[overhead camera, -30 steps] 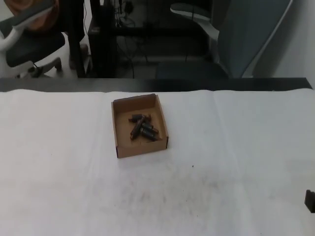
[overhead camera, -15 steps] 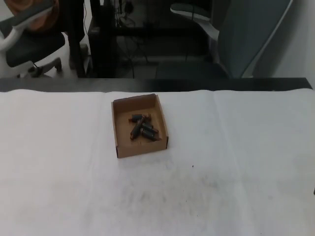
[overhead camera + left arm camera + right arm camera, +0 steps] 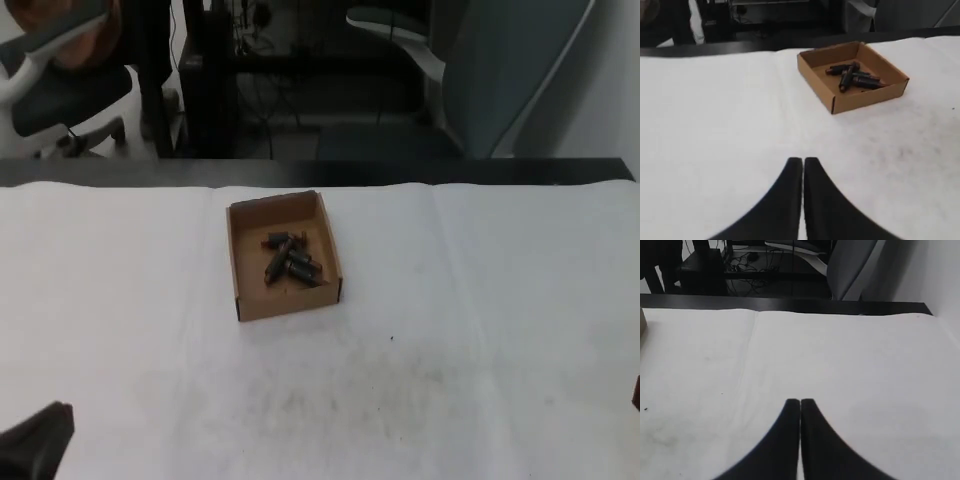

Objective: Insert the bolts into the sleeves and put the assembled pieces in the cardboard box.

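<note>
At the near edge, the left tool [image 3: 802, 161] is clenched, fingers pressed together with nothing between them, low over the white surface [image 3: 480, 300]. The left arm [image 3: 38, 448] shows dark at the near-left corner. The right tool [image 3: 800, 402] is likewise clenched on nothing, near the right side. Farther off, a little left of centre and well apart from both tools, sits the open cardboard box [image 3: 290, 300]. Several dark bolt pieces [image 3: 290, 258] lie heaped inside it. Beyond the far edge stand office chairs [image 3: 500, 70].
</note>
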